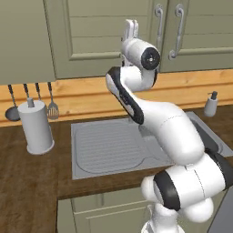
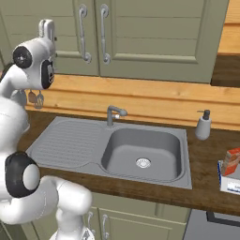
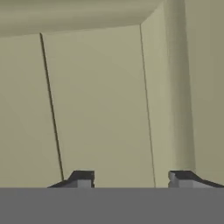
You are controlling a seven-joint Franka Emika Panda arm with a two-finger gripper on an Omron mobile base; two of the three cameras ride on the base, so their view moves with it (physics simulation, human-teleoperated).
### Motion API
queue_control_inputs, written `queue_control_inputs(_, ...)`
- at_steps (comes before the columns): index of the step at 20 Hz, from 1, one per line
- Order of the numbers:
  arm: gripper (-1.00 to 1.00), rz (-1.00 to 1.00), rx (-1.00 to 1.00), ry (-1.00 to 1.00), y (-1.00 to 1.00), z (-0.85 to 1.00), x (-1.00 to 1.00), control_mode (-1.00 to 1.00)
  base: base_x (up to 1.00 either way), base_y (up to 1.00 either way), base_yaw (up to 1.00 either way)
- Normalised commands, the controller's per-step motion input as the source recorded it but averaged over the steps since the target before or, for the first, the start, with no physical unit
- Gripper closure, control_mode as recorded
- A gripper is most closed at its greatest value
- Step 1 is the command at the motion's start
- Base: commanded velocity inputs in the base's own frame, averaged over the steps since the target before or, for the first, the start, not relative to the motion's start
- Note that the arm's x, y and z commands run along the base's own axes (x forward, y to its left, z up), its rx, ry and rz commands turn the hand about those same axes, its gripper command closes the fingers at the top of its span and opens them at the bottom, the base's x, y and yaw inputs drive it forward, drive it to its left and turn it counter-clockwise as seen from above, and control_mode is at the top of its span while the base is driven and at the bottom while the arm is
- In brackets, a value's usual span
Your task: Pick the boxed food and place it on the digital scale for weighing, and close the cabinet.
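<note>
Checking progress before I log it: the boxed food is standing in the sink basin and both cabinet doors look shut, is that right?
Not quite. The boxed food stands on the white digital scale at the counter's right end, not in the sink, per the right base view. The cabinet doors do look shut.

White Franka arm with dark joints (image 1: 182, 136) rises from its base, elbow folded, forearm angled up, wrist raised high. Two-finger hand (image 3: 131, 179) at the top of the arm points forward and up; it shows as a pale block above the wrist in both base views. In hand view two dark fingertips (image 3: 81, 178) stand apart, nothing between them.
</note>
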Motion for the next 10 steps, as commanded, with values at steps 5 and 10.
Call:
queue_control_inputs(5, -1.0, 0.28, 0.18, 0.19, -0.75, -0.16, 1.0, -1.0, 0.0, 0.0, 0.0)
queue_control_inputs(10, -1.0, 0.22, 0.12, 0.24, -0.52, -0.12, 1.0, -1.0, 0.0, 0.0, 0.0)
